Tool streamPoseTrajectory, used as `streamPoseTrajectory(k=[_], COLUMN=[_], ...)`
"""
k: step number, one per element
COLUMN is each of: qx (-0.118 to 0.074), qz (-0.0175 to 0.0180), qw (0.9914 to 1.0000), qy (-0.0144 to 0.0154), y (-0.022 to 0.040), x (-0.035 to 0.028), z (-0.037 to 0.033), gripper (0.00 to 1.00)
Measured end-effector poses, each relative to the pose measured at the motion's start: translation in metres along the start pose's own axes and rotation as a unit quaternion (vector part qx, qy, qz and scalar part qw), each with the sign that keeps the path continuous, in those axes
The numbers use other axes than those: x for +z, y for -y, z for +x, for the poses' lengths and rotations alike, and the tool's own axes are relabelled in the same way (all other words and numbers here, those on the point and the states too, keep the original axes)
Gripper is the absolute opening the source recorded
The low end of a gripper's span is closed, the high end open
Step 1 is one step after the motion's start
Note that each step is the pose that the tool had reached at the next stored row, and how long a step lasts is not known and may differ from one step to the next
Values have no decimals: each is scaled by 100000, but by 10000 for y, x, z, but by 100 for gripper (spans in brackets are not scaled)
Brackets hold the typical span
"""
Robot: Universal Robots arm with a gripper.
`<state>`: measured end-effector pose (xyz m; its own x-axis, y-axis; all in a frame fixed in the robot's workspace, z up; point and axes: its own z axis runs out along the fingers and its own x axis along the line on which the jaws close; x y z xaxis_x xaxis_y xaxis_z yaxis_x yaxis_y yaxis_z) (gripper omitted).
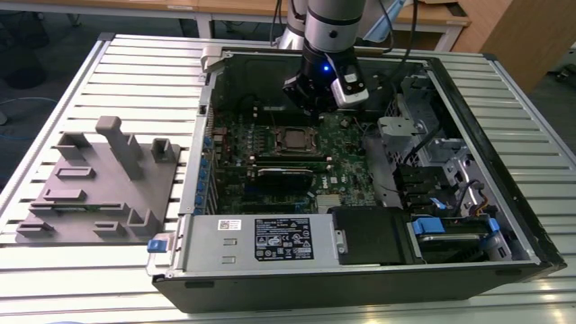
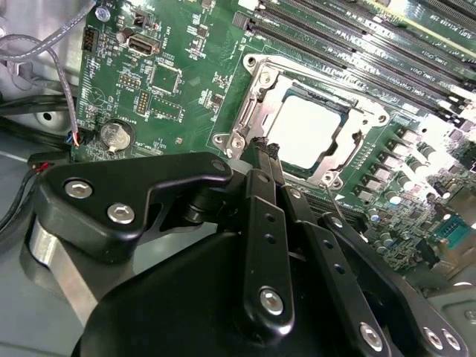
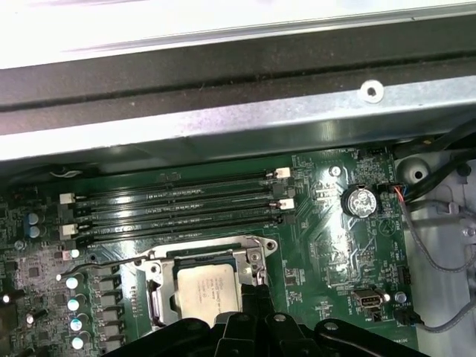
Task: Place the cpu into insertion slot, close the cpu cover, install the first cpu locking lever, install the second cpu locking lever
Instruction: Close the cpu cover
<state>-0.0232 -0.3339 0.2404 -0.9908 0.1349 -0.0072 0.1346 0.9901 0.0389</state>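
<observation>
One cpu (image 2: 309, 130) (image 3: 208, 288) is seen, laid flat in the one insertion slot (image 1: 295, 140) on the green motherboard (image 2: 186, 44). One cpu cover (image 2: 251, 111) (image 3: 158, 297) is lowered over it, so that the chip's pale metal top is framed by the square cut-out.

One gripper (image 1: 313, 116) (image 2: 265, 152) (image 3: 256, 286) is lowered into the open computer case (image 1: 360, 287). Its two fingers are drawn together and nothing is held between them. Their tips are placed at the edge of the cover, just beside the chip; whether metal is touched cannot be told.

In the first wrist view, four long black memory slots (image 3: 178, 195) are counted just beside the socket, and one thin wire lever (image 3: 111, 262) is seen at the cover's side. Whether it is latched cannot be told. One round coin battery (image 2: 115, 134) (image 3: 362, 201) is seated on the board, well apart from the socket.

In the first wrist view the nearest side of the cover is hidden by the gripper's own black linkage.

In the exterior view, the case is laid open on a slatted counter (image 1: 135, 61). One power supply box (image 1: 270, 239) is fitted along its near wall, and one grey moulded fixture (image 1: 99, 182) is set on the counter to the exterior view's left of the case.
</observation>
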Motion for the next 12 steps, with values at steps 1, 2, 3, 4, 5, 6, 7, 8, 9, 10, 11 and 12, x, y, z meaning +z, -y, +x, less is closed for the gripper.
streamPoseTrajectory(k=[1,2,3,4,5,6,7,8,9,10,11,12], qx=[-123,-294,-405,-518,-630,-749,-862,-972,-1087,-1203,-1322,-1449], qz=[0,-2,-5,-7,-7,-7,-9,-9,-9,-12,-15,-14], qw=[100000,100000,99999,99999,99998,99997,99996,99995,99994,99993,99991,99989], qy=[-4,-9,-15,-19,-25,-29,-33,-37,-44,-46,-52,-56], y=[0,0,0,0,0,0,0,0,0,0,0,0], x=[0,0,0,1,1,1,1,1,1,1,2,2], z=[0,0,0,0,1,1,1,1,1,1,1,1], gripper=[10,10,10,10,10,10,10,10,10,10,10,10])
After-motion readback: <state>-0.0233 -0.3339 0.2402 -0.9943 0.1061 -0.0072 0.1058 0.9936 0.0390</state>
